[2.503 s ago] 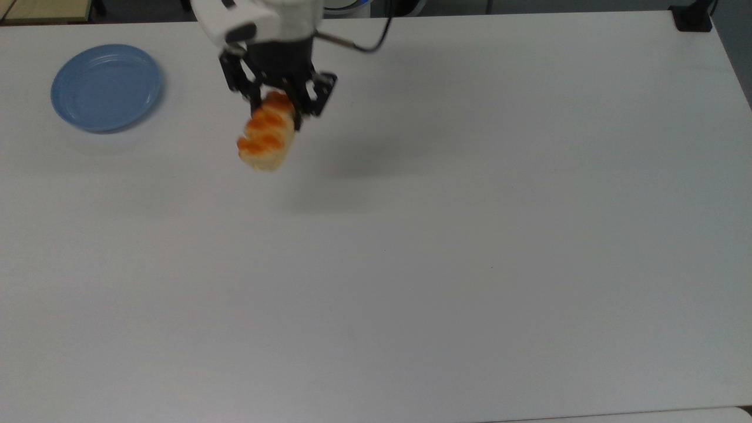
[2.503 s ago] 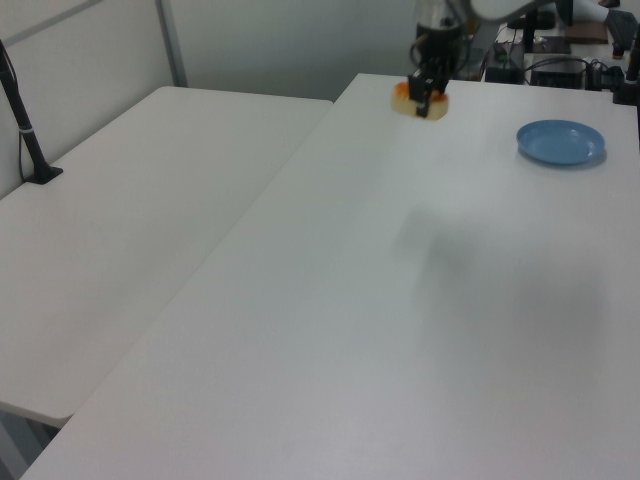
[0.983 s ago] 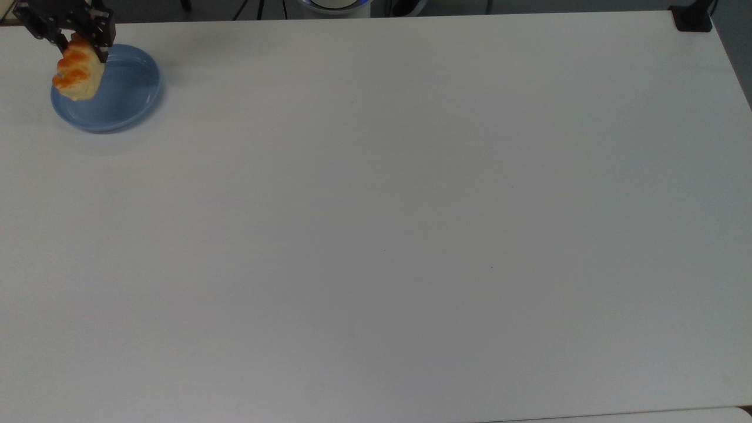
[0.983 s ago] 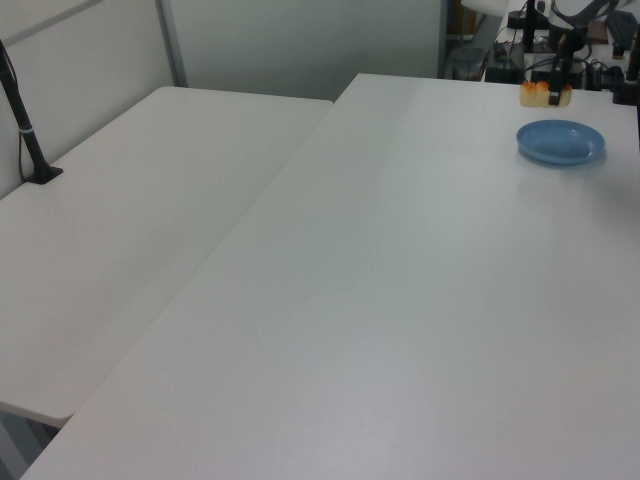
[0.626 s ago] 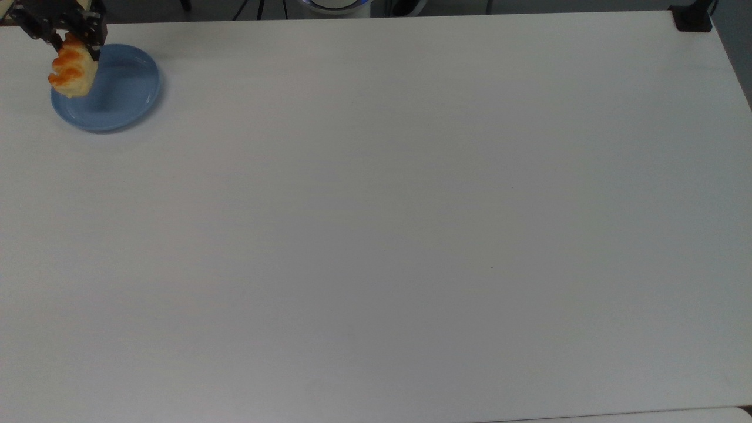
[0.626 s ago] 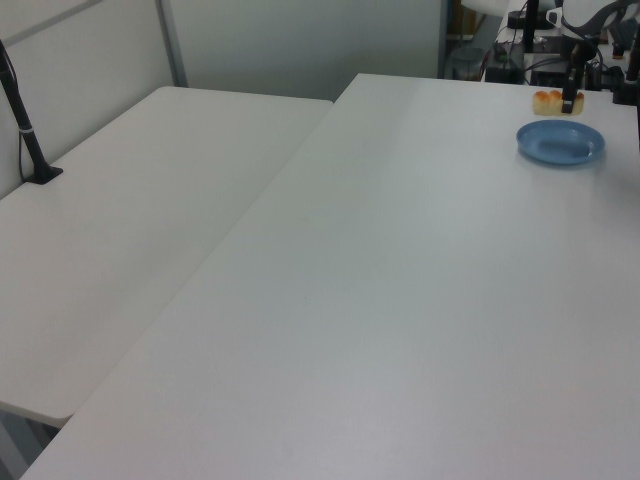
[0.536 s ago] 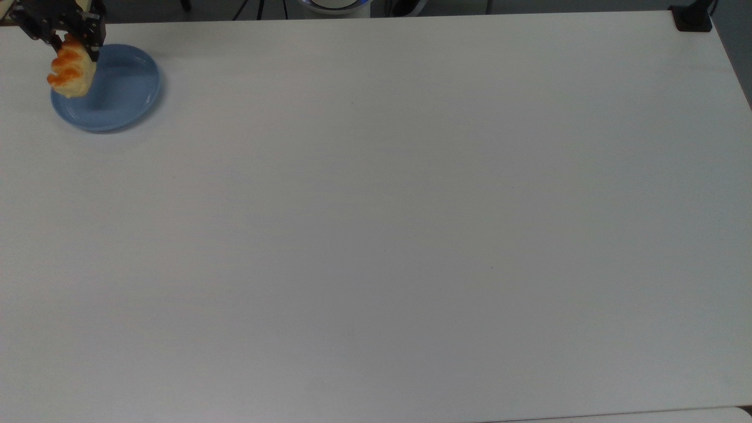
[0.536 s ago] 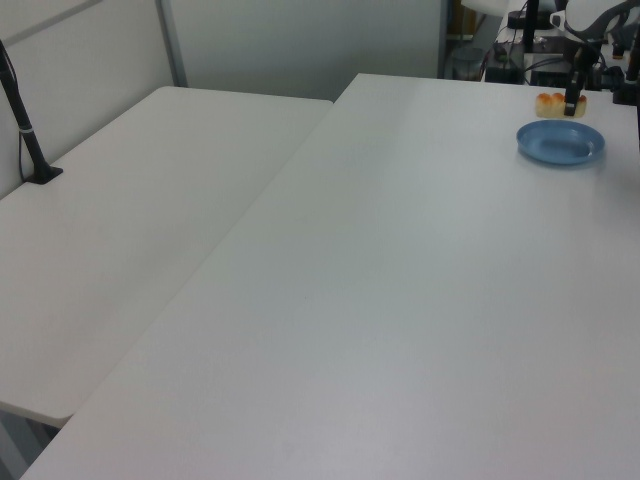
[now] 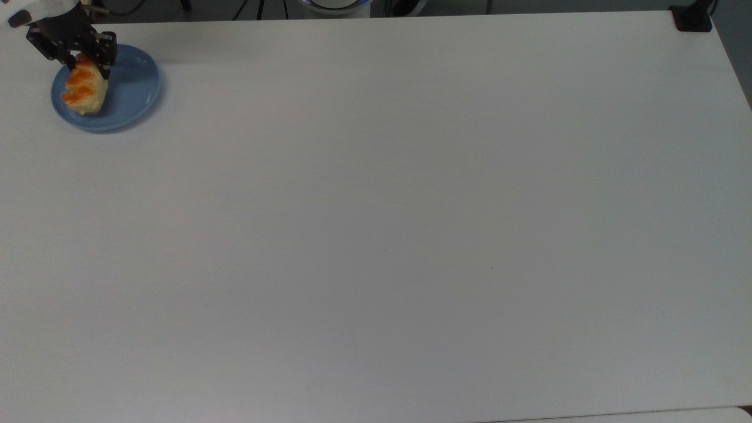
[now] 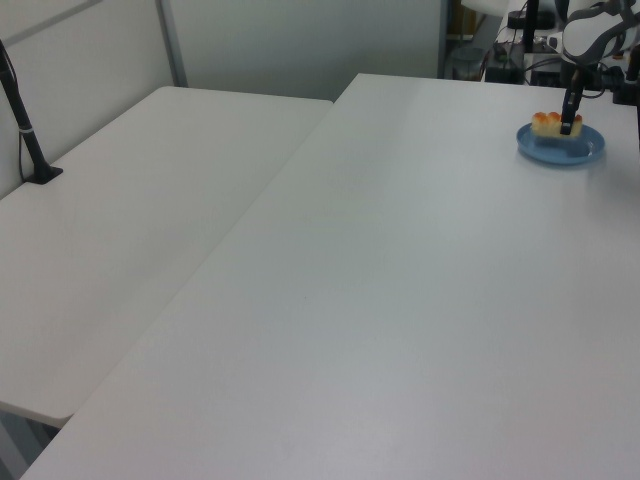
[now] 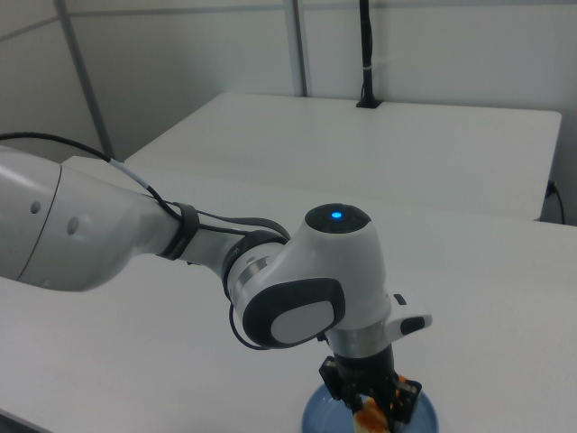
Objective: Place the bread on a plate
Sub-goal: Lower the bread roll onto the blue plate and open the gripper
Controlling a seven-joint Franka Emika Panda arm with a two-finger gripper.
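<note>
Table (image 9: 411, 223) first: its white top spreads wide away from my gripper, bare toward the top view's right and bottom. Next down in size, the arm (image 11: 135, 234), reaching over from the right view's left with its wrist pointing straight down. Beneath the gripper (image 9: 83, 59) sits the plate (image 9: 132, 88), light blue, in the top view's upper left corner. Smallest, the bread (image 9: 86, 91), between the fingers, which are opening around its upper end.

Half a second ago the bun hung higher and over the plate's rim on the top view's left; now it has come down and inward, and in the left view the bread (image 10: 548, 124) looks to be resting on or just above the plate (image 10: 585, 150). I judge only the release remains: finish opening, then lift clear.
</note>
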